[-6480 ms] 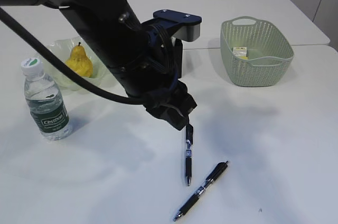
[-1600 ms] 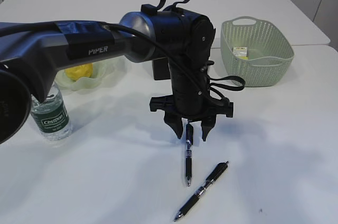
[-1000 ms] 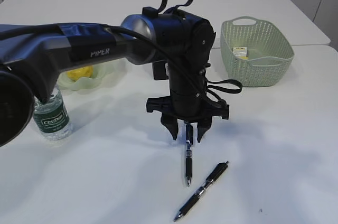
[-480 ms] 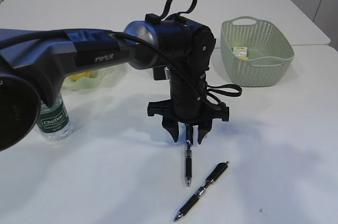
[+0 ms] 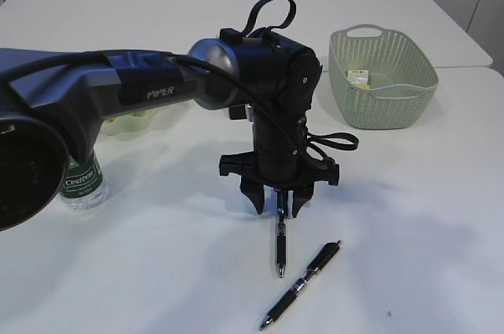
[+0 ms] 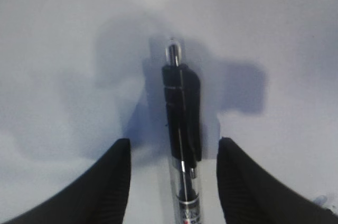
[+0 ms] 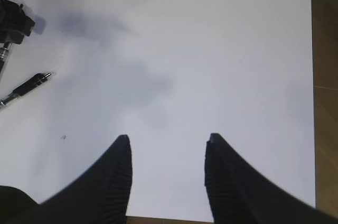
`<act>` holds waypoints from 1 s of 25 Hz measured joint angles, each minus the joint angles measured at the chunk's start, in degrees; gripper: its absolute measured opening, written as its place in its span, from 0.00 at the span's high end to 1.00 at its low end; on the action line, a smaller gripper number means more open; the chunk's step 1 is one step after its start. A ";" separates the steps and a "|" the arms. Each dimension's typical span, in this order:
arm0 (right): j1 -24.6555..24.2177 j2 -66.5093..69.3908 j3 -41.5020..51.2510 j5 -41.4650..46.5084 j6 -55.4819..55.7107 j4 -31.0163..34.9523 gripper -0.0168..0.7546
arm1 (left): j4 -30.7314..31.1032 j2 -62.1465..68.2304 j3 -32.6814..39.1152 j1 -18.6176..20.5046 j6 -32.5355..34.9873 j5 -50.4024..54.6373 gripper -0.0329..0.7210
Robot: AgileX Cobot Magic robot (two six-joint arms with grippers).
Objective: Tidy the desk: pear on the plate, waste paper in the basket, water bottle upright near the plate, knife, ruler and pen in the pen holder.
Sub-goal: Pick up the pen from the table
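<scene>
Far left of the left jaws, well apart: the water bottle (image 5: 80, 180), upright on the desk (image 5: 157, 271), mostly hidden behind the left arm's dark casing. Behind it, a sliver of the plate (image 5: 142, 119) showed past the arm; pear not discernible.

Centre: the left gripper (image 5: 277, 205) pointed straight down, jaws released and spread, straddling the clip end of a black pen (image 5: 280, 238). Seen through the left wrist camera, that pen (image 6: 182, 139) lay between the two fingers (image 6: 108, 182), clear of both, with gaps on either side; no grasp. Barrel ran out from between the jaws toward the near edge of the desk. Whether the fingertips touched the tabletop: could not tell.

Just right of the jaws and nearer the camera: a second black pen (image 5: 301, 284), lying at a slant, apart from the first.

Behind the wrist, the pen holder (image 5: 236, 109), almost wholly hidden.

Far right and behind the jaws: the basket (image 5: 383, 76), with waste paper (image 5: 359, 78) inside.

Right gripper (image 7: 168, 150) visible only through its own camera: jaws released, nothing between them, bare desk beneath; the second pen (image 7: 26, 89) well off to their left.
</scene>
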 joint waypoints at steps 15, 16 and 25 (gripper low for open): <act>0.00 0.00 0.00 0.00 0.00 0.00 0.50 | 0.84 0.25 0.00 0.00 0.00 0.00 0.47; 0.00 0.00 0.00 0.00 0.00 0.00 0.50 | 0.51 0.39 0.00 0.00 0.00 0.00 0.47; 0.00 0.00 0.00 0.00 0.00 0.02 0.50 | -0.93 1.12 -0.34 -0.02 0.13 0.10 0.58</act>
